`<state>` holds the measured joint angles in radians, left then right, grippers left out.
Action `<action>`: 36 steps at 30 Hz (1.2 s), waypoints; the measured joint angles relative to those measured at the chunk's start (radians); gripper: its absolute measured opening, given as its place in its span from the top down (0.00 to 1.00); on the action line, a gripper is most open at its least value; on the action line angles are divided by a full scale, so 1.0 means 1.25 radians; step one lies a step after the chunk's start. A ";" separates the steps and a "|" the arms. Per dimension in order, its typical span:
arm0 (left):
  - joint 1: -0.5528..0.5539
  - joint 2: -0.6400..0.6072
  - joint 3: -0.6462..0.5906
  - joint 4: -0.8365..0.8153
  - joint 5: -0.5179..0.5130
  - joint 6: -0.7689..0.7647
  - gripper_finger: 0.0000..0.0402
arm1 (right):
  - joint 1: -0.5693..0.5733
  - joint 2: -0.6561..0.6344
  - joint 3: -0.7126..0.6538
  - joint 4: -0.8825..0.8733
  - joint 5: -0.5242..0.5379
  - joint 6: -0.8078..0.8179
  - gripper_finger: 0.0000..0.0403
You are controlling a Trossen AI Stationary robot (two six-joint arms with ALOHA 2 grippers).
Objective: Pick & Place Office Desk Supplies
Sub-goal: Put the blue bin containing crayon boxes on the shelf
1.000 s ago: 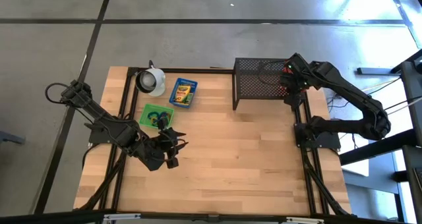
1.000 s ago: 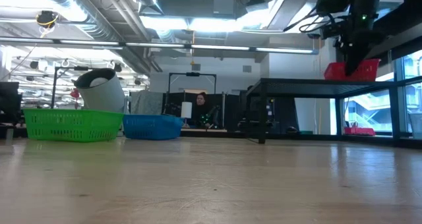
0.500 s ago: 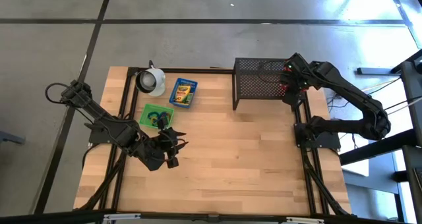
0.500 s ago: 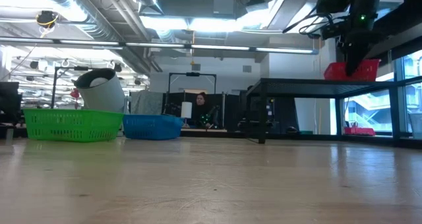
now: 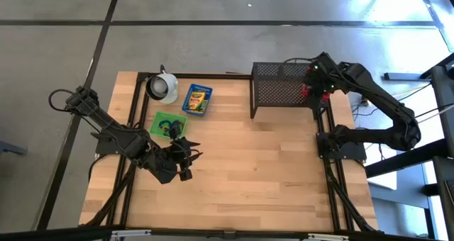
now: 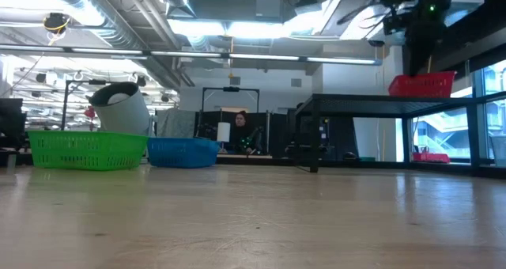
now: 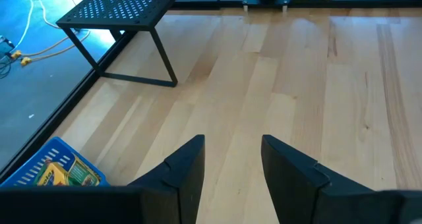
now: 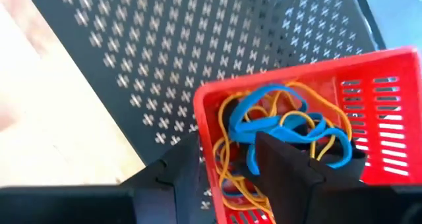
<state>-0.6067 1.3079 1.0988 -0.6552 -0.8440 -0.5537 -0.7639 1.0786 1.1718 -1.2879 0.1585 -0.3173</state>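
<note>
My right gripper (image 8: 227,140) is open over the right end of the black wire-mesh rack (image 5: 280,85). It hangs just above a red basket (image 8: 369,79) that rests on the rack's top (image 6: 421,84). One finger is over the basket's inside and one is outside its wall. The basket holds blue and orange rubber bands (image 8: 277,122) and dark clips. My left gripper (image 5: 186,156) is open and empty above the table, next to a green basket (image 5: 168,124) of rubber bands. A yellow-green crayon box (image 5: 198,98) lies in a blue basket (image 7: 39,174). My right gripper stands with its fingers (image 8: 283,161) astride the red basket's wall (image 8: 210,118), coming from above. I cannot tell whether they touch it.
A white cup-like object (image 5: 163,87) lies at the table's far left beside the blue basket. The rack takes up the far right of the table. Bare wood (image 5: 255,170) spans the middle and the near side. A person sits in the room beyond the table (image 6: 239,126).
My right gripper has risen a little and opened wider over the red basket. The basket stays where it was on the rack.
</note>
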 joint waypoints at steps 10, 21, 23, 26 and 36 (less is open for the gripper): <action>0.000 0.000 0.000 0.000 0.000 0.000 0.64 | 0.000 0.000 0.094 0.005 -0.037 0.295 0.63; 0.000 0.006 0.000 -0.005 -0.040 0.003 0.64 | 0.023 0.014 0.099 0.158 -0.075 0.475 0.63; 0.002 0.012 0.000 -0.008 -0.042 0.011 0.64 | 0.048 0.017 0.099 0.186 -0.083 0.470 0.63; 0.013 0.025 0.000 -0.027 -0.036 0.017 0.63 | 0.106 0.017 0.099 0.239 -0.081 0.463 0.63; 0.187 0.033 0.000 -0.206 -0.003 -0.044 0.54 | 0.325 0.030 0.099 0.302 0.032 0.497 0.63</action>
<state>-0.3735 1.3495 1.0985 -0.9128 -0.8483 -0.6091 -0.3579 1.1160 1.2961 -0.9104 0.1983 0.3044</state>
